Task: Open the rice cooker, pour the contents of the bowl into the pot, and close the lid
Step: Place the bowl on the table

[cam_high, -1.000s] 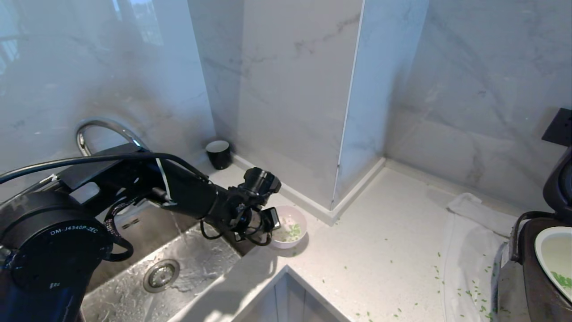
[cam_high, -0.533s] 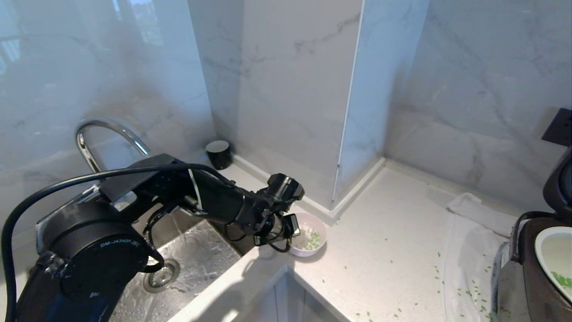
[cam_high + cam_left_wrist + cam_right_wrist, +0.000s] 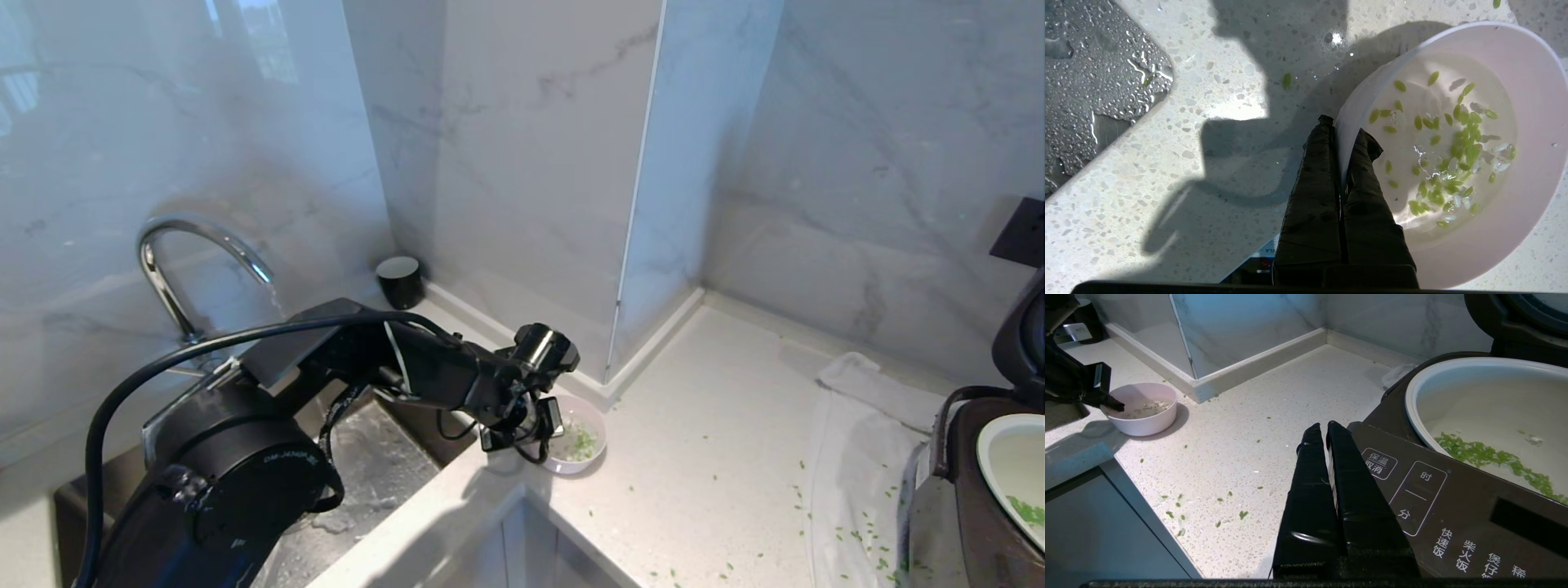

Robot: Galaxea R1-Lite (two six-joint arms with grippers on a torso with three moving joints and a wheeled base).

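**Left gripper clamped on the bowl rim beside the sink**

Left gripper (image 3: 545, 433) pinches the near-left rim of the bowl (image 3: 589, 457), one finger inside the wall and one outside, as the left wrist view shows (image 3: 1345, 134). Its bowl sits on the worktop (image 3: 702, 457) just right of the sink (image 3: 367, 474), close to that basin's corner and near the white skirting of the marble pillar (image 3: 539, 163) behind it. To the right, an open run of speckled worktop lies between bowl and rice cooker (image 3: 971, 506), with scattered green bits on it and a white cloth (image 3: 857, 457) against the cooker's left side.

Pale pink and smooth, the bowl carries the contents of the bowl (image 3: 1453, 159): bright green grains with a few whitish ones, wet and gathered to one side. At the far right, the cooker's lid (image 3: 1020, 335) stands raised, and the pot (image 3: 1478, 400) already has a streak of green grains at its bottom.

Right gripper (image 3: 1327, 428) hangs with fingers pressed together over the cooker's front panel, holding nothing. A black cup (image 3: 399, 280) stands far back by the wall.
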